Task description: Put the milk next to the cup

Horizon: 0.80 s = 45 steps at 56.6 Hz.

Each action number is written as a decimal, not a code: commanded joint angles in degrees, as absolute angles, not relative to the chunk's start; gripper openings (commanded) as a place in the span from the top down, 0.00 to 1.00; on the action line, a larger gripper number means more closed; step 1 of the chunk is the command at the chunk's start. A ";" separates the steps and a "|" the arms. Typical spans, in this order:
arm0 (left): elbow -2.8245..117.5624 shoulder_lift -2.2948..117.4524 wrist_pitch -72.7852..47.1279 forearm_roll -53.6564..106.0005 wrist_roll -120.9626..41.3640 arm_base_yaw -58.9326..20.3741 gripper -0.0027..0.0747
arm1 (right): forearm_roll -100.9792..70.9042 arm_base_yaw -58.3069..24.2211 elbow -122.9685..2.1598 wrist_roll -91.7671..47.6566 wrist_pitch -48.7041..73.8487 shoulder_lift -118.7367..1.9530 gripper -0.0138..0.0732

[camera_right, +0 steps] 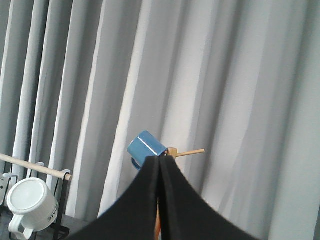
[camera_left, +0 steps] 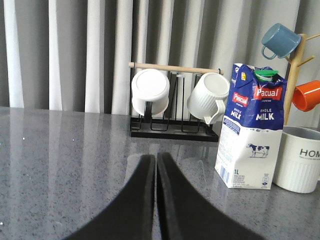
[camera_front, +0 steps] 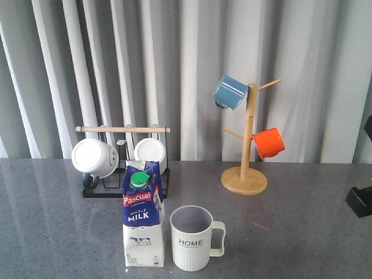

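Observation:
The milk [camera_front: 143, 215], a tall blue-and-white Pascual carton with a green cap, stands upright on the grey table, close to the left of the cup [camera_front: 191, 238], a pale ribbed mug marked HOME, handle to the right. Both also show in the left wrist view: the milk [camera_left: 251, 130] and the cup [camera_left: 302, 159]. My left gripper [camera_left: 156, 160] is shut and empty, low over the table, apart from the carton. My right gripper [camera_right: 160, 162] is shut and empty, raised and facing the curtain. Only a dark part of the right arm [camera_front: 361, 200] shows in the front view.
A black dish rack [camera_front: 125, 186] with a wooden bar holds two white mugs [camera_front: 95, 157] behind the milk. A wooden mug tree [camera_front: 246, 151] at the back right carries a blue mug [camera_front: 230, 92] and an orange mug [camera_front: 269, 142]. A grey curtain hangs behind.

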<state>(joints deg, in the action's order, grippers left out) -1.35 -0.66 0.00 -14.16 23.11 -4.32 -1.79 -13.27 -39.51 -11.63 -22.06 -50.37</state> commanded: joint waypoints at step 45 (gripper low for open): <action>-0.24 -1.47 0.42 -4.87 2.57 -5.93 0.97 | -1.73 -13.00 -41.14 -11.95 -26.08 -49.83 0.85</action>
<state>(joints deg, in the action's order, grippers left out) -1.35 -0.66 -3.30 -5.68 2.70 -5.59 -1.79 -13.27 -39.51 -11.63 -22.06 -50.37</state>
